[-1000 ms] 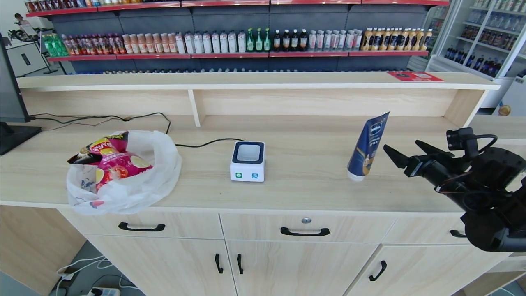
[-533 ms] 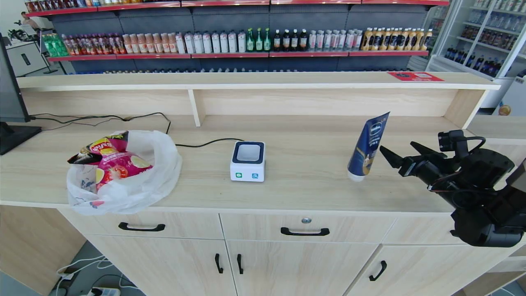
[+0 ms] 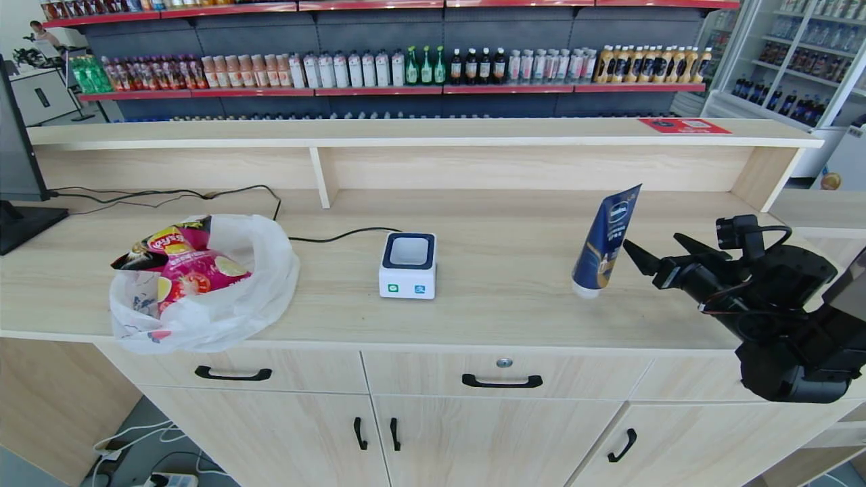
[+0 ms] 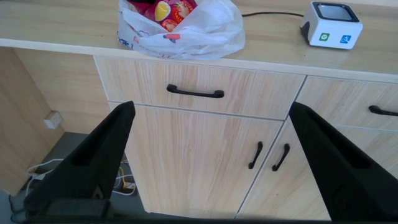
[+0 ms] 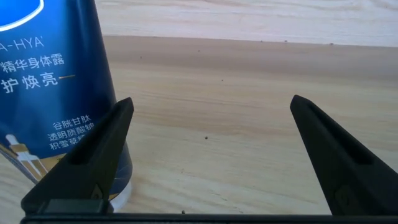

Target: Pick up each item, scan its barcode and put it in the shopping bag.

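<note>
A dark blue tube [image 3: 604, 241] with a white cap stands cap-down on the wooden counter [image 3: 500, 297], right of centre; up close the tube [image 5: 56, 93] sits beside one finger. My right gripper [image 3: 655, 250] is open just right of it, not touching. The white barcode scanner [image 3: 408, 265] sits mid-counter. At the left lies the white shopping bag [image 3: 223, 297] with a red-and-pink chip packet [image 3: 184, 264] inside. My left gripper [image 4: 211, 162] hangs open in front of the counter edge, facing the cabinet doors, with the shopping bag [image 4: 186, 31] and scanner [image 4: 331, 25] beyond.
A black cable [image 3: 338, 236] runs from the scanner to the back left. A monitor base [image 3: 24, 223] stands at the far left. A raised wooden shelf [image 3: 419, 132] backs the counter. Drawers and cabinet doors [image 3: 500, 381] are below.
My right gripper has moved a little left, closer to the blue tube, still open. Nothing on the counter has moved.
</note>
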Available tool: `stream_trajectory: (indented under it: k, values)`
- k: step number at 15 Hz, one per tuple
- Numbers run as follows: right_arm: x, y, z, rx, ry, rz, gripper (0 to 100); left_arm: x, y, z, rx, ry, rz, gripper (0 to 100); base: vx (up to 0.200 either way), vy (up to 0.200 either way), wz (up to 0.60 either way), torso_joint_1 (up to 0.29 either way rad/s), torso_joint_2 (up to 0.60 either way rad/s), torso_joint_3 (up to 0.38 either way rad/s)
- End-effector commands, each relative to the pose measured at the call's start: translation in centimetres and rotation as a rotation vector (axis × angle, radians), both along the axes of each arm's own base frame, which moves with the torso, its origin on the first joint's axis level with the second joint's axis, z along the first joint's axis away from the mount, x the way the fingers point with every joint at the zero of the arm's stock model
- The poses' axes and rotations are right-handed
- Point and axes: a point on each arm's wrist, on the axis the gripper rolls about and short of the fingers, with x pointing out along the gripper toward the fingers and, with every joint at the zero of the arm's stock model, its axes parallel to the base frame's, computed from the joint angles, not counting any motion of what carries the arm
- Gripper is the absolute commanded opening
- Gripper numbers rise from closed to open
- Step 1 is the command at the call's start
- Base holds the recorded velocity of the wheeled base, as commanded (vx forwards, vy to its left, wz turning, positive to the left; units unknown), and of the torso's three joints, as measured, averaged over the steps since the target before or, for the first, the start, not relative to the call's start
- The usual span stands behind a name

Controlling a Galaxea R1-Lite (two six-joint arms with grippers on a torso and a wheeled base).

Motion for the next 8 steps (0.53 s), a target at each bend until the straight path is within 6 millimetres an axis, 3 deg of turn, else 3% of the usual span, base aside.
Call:
stream_trajectory:
  k: [1,8]
  values:
    - [0.8,0.0,-0.4,0.000,-0.007,-0.003,100,0.0,0.0,0.0,-0.001,0.000,0.001,100,0.000,0.000,0.00,0.000,0.00,0.000]
    - [2.4,0.4,-1.4,0.004,-0.016,0.010,100,0.0,0.0,0.0,-0.002,0.000,0.001,100,0.000,0.000,0.00,0.000,0.00,0.000]
